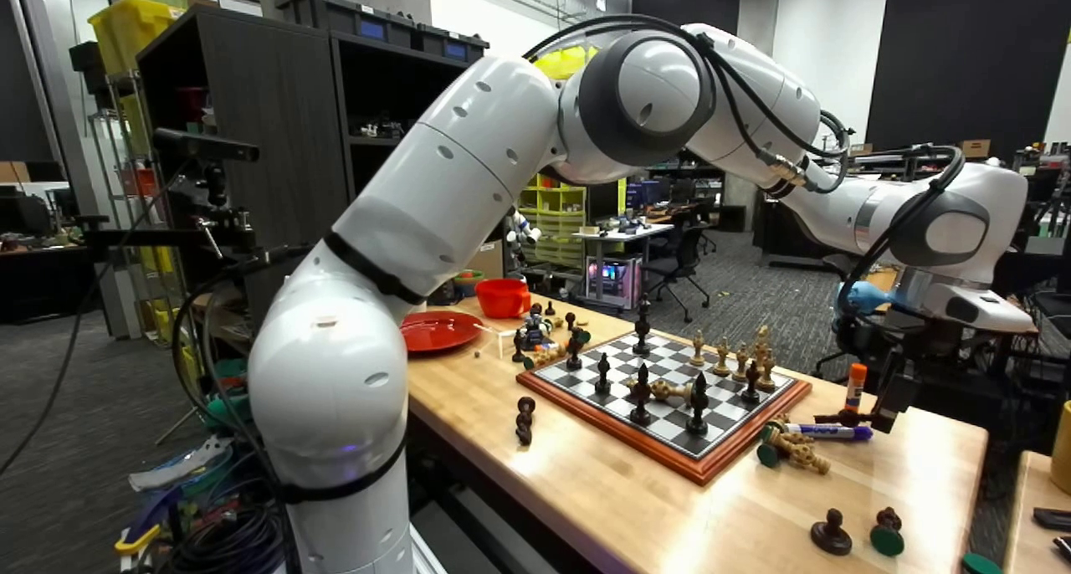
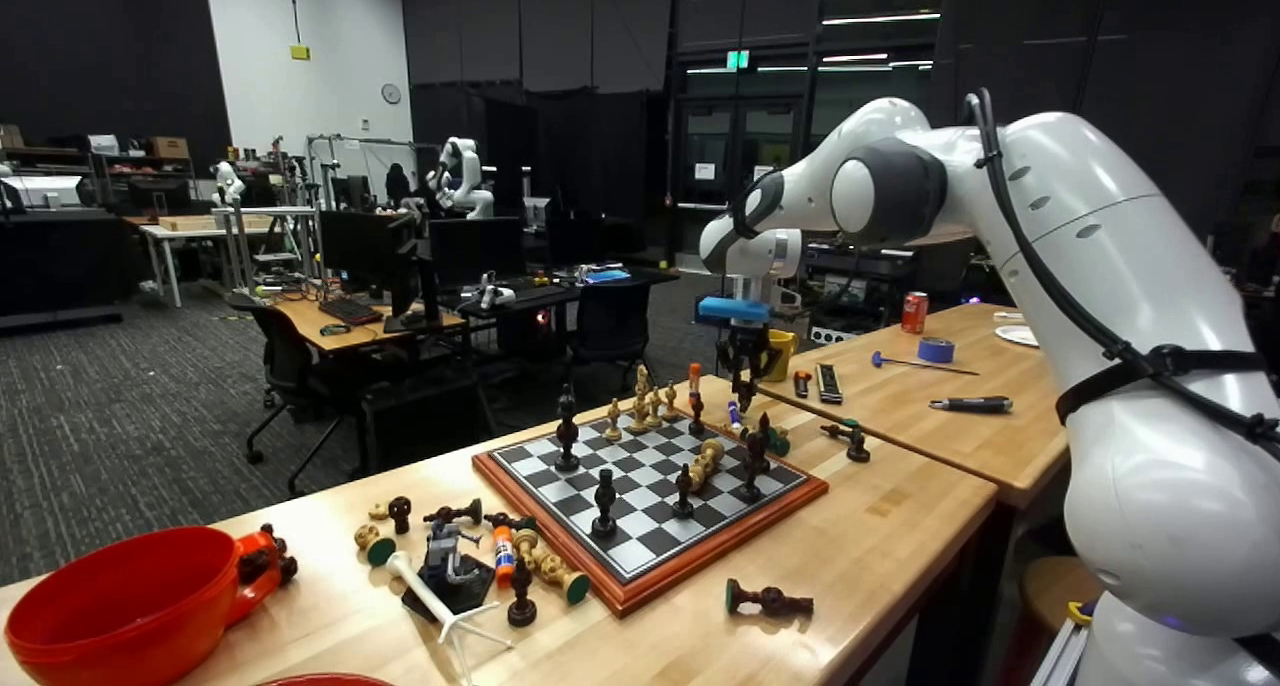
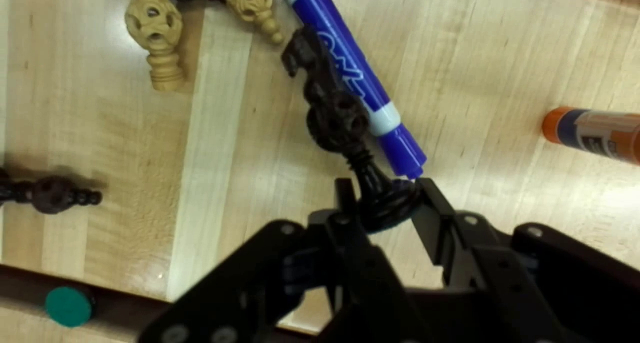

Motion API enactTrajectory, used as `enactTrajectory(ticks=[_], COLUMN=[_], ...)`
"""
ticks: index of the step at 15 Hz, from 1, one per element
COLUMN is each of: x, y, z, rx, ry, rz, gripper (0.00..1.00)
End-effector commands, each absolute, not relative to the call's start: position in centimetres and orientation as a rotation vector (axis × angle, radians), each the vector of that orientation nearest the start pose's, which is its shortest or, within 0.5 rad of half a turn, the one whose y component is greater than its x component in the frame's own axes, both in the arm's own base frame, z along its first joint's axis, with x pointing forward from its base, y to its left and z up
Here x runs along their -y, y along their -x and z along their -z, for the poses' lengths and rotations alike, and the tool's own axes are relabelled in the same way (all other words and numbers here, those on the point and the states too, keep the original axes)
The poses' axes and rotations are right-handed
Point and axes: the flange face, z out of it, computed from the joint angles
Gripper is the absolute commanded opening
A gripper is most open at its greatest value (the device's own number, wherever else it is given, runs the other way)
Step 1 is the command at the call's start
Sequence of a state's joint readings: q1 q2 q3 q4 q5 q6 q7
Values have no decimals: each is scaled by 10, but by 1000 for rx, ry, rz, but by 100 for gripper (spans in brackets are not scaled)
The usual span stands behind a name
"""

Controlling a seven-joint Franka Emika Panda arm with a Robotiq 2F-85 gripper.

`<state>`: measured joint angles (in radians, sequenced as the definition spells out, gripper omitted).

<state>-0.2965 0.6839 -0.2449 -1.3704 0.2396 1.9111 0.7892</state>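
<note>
My gripper (image 3: 384, 203) is shut on the base of a dark brown chess piece (image 3: 336, 115) with a hooked, knight-like top. The piece lies sideways between the fingers, its top pointing away from them, and it partly covers a purple marker (image 3: 367, 80) in the wrist view. In an exterior view the gripper (image 1: 889, 411) is low over the table, just beside the chessboard (image 1: 711, 467). An orange-capped glue stick (image 3: 600, 133) stands near it, upright in both exterior views. Light wooden pieces (image 3: 155, 25) lie beside the marker.
Several dark and light pieces stand on the board; a light piece (image 2: 706, 463) lies on it. Loose pieces (image 1: 832, 532) are around the table. A red cup (image 1: 502, 298), red plate (image 1: 439, 330) and small white tripod (image 2: 430, 591) are at the far end. A second table (image 2: 1000, 446) adjoins.
</note>
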Motion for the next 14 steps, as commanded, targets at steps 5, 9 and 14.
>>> enactTrajectory(ticks=[5,9,14], x=[296,277,255], y=[-611,-592,-567], z=[-366,-383,-394], rx=[-1810,-1701,-1575], ry=[2433,2490,2549], rz=[-101,-76,-65], gripper=[8,8,8])
